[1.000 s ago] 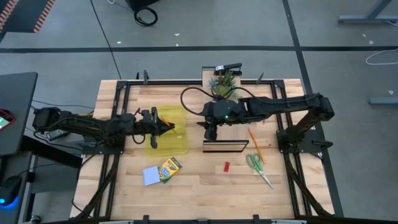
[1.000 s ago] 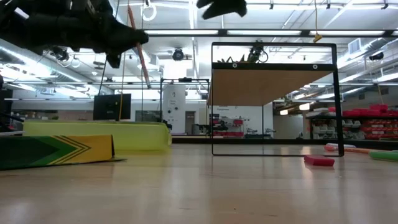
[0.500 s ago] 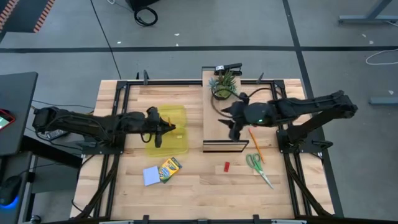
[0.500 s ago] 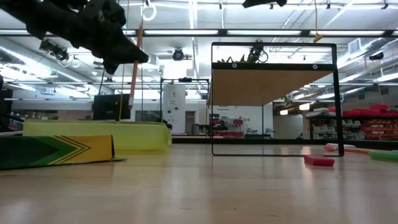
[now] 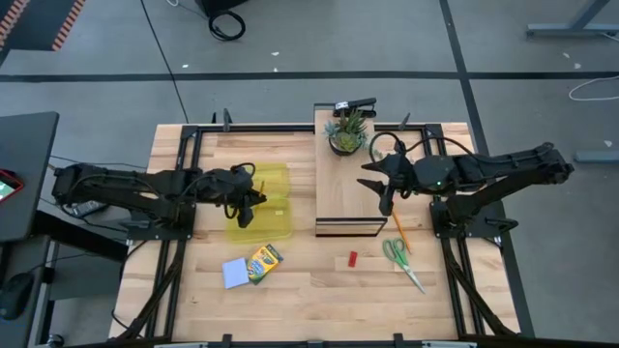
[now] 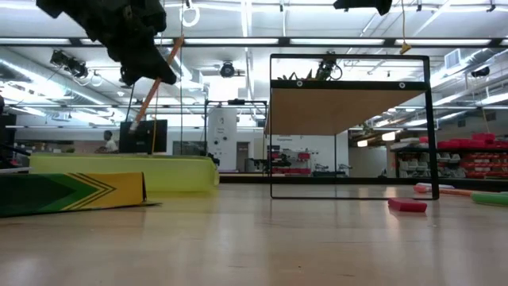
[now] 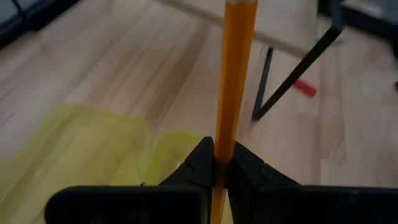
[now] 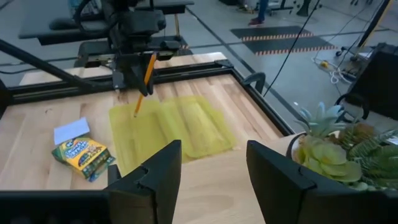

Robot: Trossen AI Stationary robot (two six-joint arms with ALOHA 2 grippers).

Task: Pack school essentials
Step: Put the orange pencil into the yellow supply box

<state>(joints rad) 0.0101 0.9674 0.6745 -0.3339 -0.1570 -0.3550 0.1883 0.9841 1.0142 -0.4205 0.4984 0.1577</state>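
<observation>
My left gripper point(image 5: 248, 199) hovers over the yellow translucent case point(image 5: 267, 218), shut on an orange pencil point(image 7: 234, 87). My right gripper point(image 5: 384, 193) is open and empty above the raised wooden shelf point(image 5: 340, 198). The yellow-green crayon box point(image 5: 263, 261) and the pale blue notepad point(image 5: 235, 273) lie flat near the table's near edge. On the right lie the red block point(image 5: 353, 258), the green-handled scissors point(image 5: 401, 259) and a second orange pencil point(image 5: 397, 228). No purple pen shows. My left gripper pinches the orange pencil's shaft point(image 7: 222, 148) between its two fingers, which lie across it and reach in from the table's left. The pencil is lifted clear and slanted, with its lower tip point(image 8: 135, 113) hanging above the yellow case.
A small potted plant point(image 5: 346, 131) stands at the shelf's far end, close to my right gripper. The shelf's black frame point(image 6: 349, 125) stands between the case and the items on the right. Bare wood shows along the near edge point(image 5: 319, 300).
My right gripper has drawn back toward the table's right, from the shelf's left edge beside the case to its right side. My left gripper stayed over the case and turned, tipping the pencil from one slant through upright to the opposite slant.
</observation>
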